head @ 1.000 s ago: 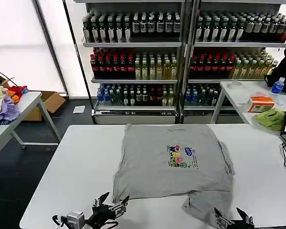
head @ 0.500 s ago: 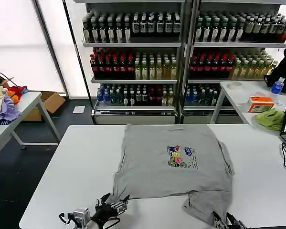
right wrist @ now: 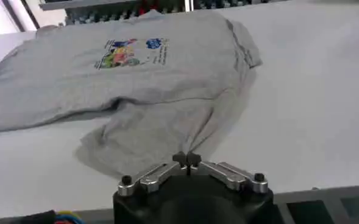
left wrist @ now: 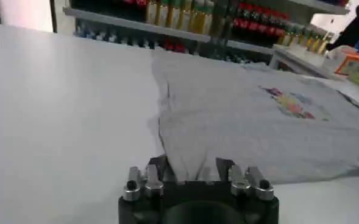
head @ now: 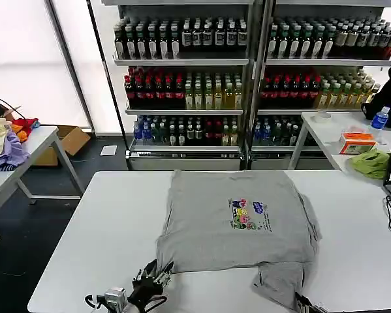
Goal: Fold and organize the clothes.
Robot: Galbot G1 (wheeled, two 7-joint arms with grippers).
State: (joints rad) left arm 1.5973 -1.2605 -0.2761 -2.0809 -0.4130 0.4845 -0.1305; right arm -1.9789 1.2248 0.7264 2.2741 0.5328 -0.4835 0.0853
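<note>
Head view – left tool (head: 157, 275) grips shirt (head: 237, 222) hem | right tool (right wrist: 186, 161) clenched, cut off at edge

One light grey shirt (head: 237, 222) lies on the white surface (head: 104, 228). Two claws: left claw (head: 153, 277), right claw (right wrist: 186, 161). One lime-green cloth (head: 370, 162), one orange box (head: 356, 141), one blue bottle (head: 379, 118).

bright even daylight, window (head: 25, 59) glare – soft shadows
</note>
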